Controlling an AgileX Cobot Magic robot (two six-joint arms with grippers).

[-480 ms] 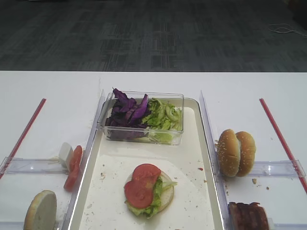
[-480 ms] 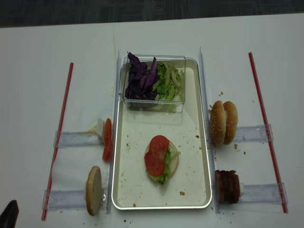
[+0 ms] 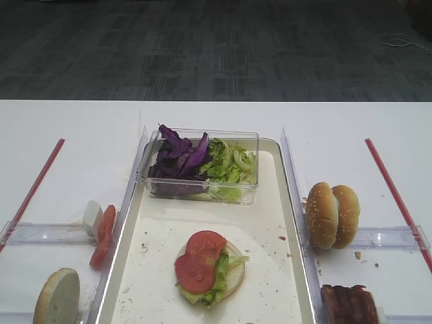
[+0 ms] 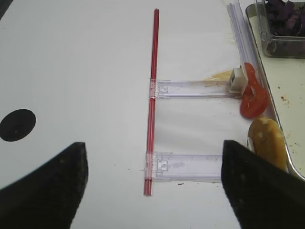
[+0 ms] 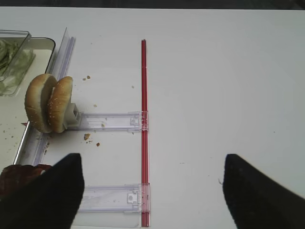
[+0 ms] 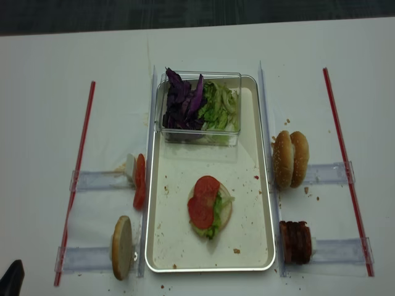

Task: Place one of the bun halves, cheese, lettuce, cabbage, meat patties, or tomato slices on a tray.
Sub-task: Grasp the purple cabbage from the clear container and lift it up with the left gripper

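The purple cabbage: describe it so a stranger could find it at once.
Find the large cream tray in the middle of the white table. At its far end sits a small clear plastic box. The cabbage fills the left half of that box: dark purple, crinkled leaves, beside the light green lettuce in the right half.

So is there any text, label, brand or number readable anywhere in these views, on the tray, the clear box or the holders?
None. No readable text shows in any view.
The tray: plain cream surface with crumbs, no marking.
The clear box: no label visible.
The clear holder strips: small moulded details near the red bar, no letters legible.
The bun halves: only sesame seeds.
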